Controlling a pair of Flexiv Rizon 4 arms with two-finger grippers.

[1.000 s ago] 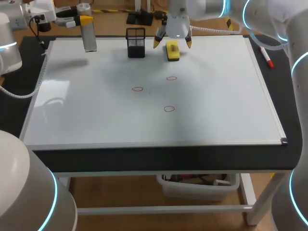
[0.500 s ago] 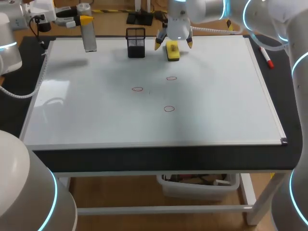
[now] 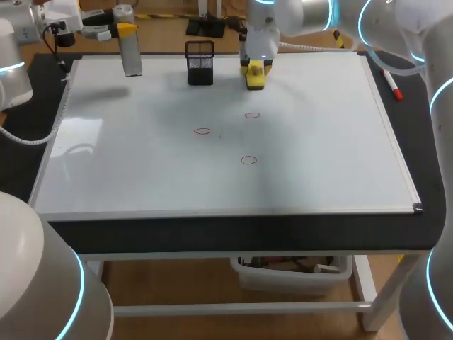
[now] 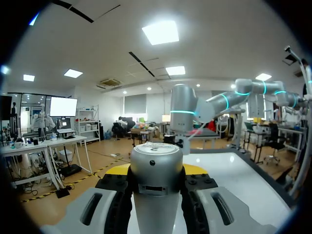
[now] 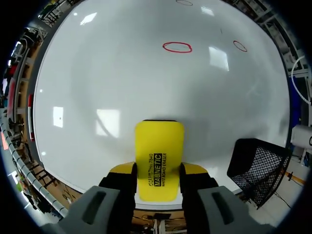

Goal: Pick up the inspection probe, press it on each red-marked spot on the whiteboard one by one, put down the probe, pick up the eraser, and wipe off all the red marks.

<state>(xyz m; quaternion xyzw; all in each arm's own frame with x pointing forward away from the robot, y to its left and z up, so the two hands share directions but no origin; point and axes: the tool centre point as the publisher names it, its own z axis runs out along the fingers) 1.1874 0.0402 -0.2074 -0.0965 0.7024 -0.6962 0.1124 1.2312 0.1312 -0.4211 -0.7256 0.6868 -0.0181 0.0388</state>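
Your right arm enters from the upper right of the head view and reaches to the top centre, wrist pointing down, where your right gripper (image 3: pixel 255 65) stands over the yellow eraser (image 3: pixel 255 76). In the right wrist view both yellow-tipped fingers (image 5: pixel 121 169) are at the eraser's long sides, and the gripper is still closing on it; the eraser lies flat on the whiteboard (image 3: pixel 325 156), just beside the black mesh holder (image 3: pixel 199 62). Three red marks (image 3: pixel 202 131) show near the board's middle, well apart from the eraser. Your left arm comes in from the upper left and is held level; your left gripper (image 3: pixel 126 30) is clamped on the silver inspection probe (image 3: pixel 130 53), which is held upright in the air above the board's upper left corner. A red marker (image 3: pixel 391 85) lies outside the board's right edge.
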